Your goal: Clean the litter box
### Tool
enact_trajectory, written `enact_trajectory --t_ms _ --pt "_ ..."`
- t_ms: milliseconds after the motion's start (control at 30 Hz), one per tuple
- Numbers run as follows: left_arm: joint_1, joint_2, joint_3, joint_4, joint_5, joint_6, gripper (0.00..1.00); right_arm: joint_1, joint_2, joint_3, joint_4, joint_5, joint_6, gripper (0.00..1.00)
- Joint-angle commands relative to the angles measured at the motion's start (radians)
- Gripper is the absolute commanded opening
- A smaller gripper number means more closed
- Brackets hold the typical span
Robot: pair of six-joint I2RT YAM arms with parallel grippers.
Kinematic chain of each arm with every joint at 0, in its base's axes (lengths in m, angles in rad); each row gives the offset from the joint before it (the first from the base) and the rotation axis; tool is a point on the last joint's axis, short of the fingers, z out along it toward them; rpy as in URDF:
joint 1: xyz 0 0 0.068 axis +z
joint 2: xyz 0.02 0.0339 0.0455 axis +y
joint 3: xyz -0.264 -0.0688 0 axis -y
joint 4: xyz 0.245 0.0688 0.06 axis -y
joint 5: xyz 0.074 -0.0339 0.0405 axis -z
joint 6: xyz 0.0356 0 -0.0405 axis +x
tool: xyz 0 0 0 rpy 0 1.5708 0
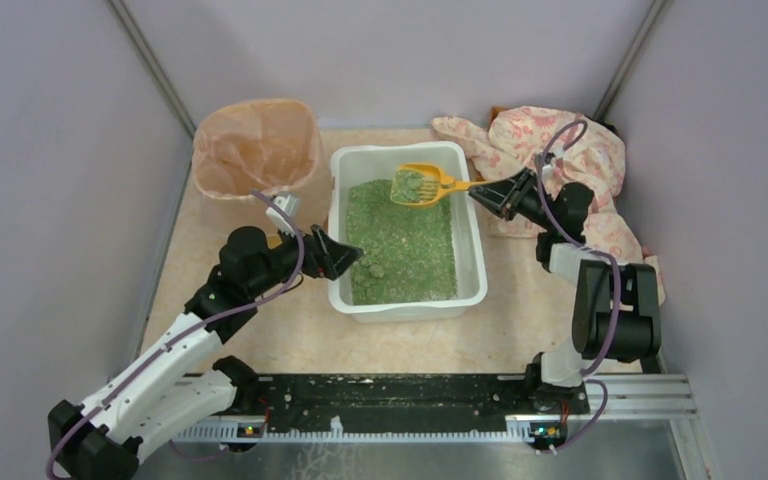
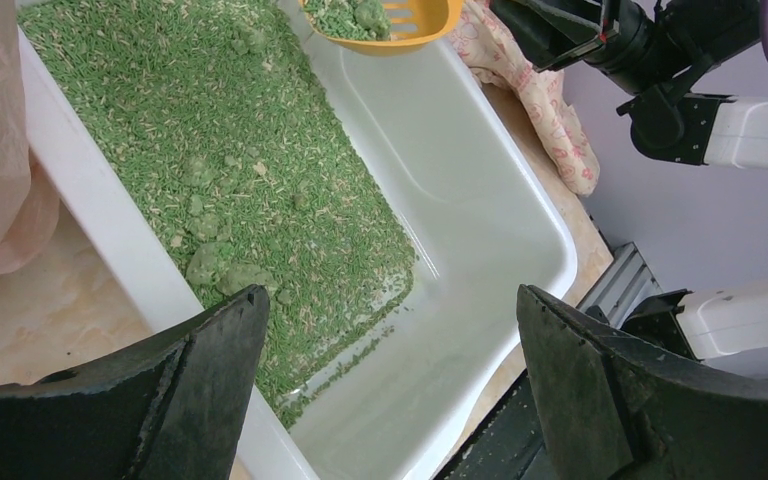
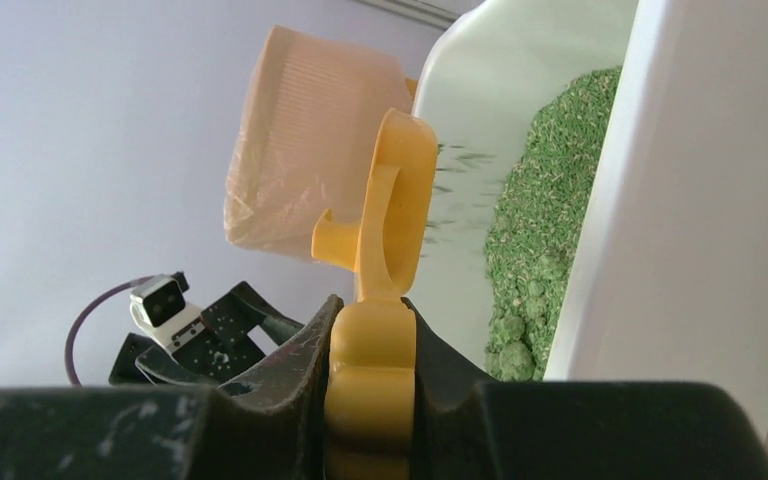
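— Orange-yellow slotted plastic scoop (image 1: 422,185), clamped by the right gripper (image 1: 480,193), hovers loaded over the white rectangular plastic litter box (image 1: 405,308), mid-table.
— Left gripper (image 1: 348,258) gapes empty. Best shake the loose litter out over the box first.

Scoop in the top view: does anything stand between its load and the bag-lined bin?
Nothing visible but the litter box's left rim does. The scoop, held by the right gripper, hangs over the far end of the litter box; only its left rim lies before the bin. The open left gripper sits nearer the arms, off that line.
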Motion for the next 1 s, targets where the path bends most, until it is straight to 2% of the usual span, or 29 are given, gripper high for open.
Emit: enact_trajectory --t_ms 0,67,200,333,433,567,667,800,900,967 --pt "-0.004 -0.021 0.020 0.001 -0.012 -0.002 0.99 0.006 -0.002 -0.016 0.153 -0.015 0.054 0.00" --pt "-0.003 -0.014 0.030 -0.013 -0.007 -0.006 0.99 -0.035 -0.011 -0.042 0.151 0.008 0.057 0.00" --pt "-0.003 -0.016 0.008 0.007 -0.002 -0.011 0.99 0.060 -0.004 -0.036 0.131 -0.009 0.042 0.00" --pt "-0.003 0.001 0.024 0.007 0.009 -0.015 0.99 -0.034 -0.038 -0.098 0.145 0.014 0.045 0.00" --pt "-0.005 -0.009 0.002 0.046 0.006 -0.015 0.99 0.040 -0.024 -0.074 0.148 -0.028 0.047 0.00" --pt "-0.004 0.013 0.021 0.024 0.004 -0.006 0.99 -0.019 -0.054 -0.126 0.148 0.035 0.051 0.00" --pt "-0.004 0.007 0.004 0.053 0.012 -0.017 0.99 0.058 -0.023 -0.089 0.111 -0.012 0.020 0.00" --pt "-0.004 0.015 0.019 0.027 0.007 -0.010 0.99 -0.027 -0.035 -0.145 0.149 0.035 0.046 0.00" --pt "-0.003 0.000 0.002 0.048 0.004 -0.017 0.99 0.009 -0.006 -0.143 0.232 -0.002 0.108 0.00" --pt "-0.004 0.006 0.004 0.042 0.000 -0.009 0.99 -0.042 -0.005 -0.173 0.290 0.020 0.152 0.00"
